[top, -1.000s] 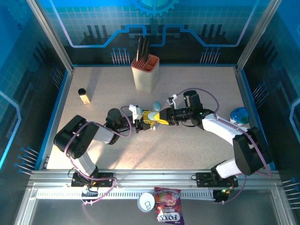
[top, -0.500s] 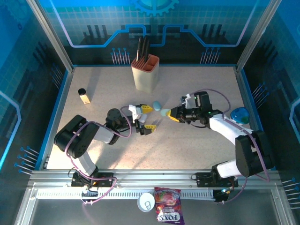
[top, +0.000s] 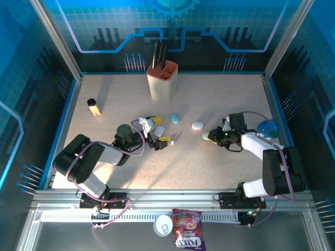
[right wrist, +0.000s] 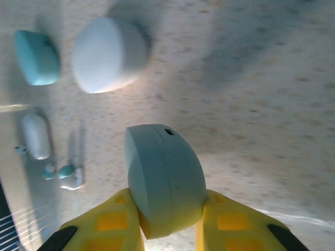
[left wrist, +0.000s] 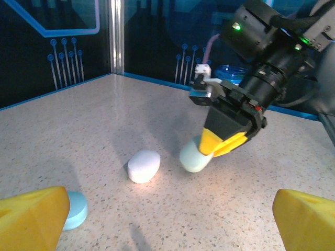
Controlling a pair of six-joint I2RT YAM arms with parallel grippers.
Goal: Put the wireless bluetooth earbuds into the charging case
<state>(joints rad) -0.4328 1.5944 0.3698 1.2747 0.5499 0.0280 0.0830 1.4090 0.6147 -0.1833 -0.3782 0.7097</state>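
Note:
My right gripper (top: 209, 135) is shut on a pale teal pebble-shaped case (right wrist: 165, 178), closed, and holds it low over the table at the right; the same case (left wrist: 194, 155) and gripper (left wrist: 225, 144) also show in the left wrist view. Several tiny white and pale teal earbuds (right wrist: 65, 173) lie beside a small white oblong piece (right wrist: 35, 136). My left gripper (top: 160, 130) stands open well above that white piece (top: 158, 130), its yellow fingers (left wrist: 31, 217) wide apart. A white case (top: 197, 125) and a teal case (top: 175, 118) rest between the arms.
A beige knife block (top: 162, 81) stands at the back centre. A small dark-capped bottle (top: 93, 107) sits at the left. A blue round object (top: 268, 127) lies by the right wall. A candy bag (top: 188, 243) and a white cup (top: 163, 225) lie beyond the near rail.
The two grippers were together at the table's middle. The right one has since drawn away to the right with the pale teal case, and the left gripper has opened.

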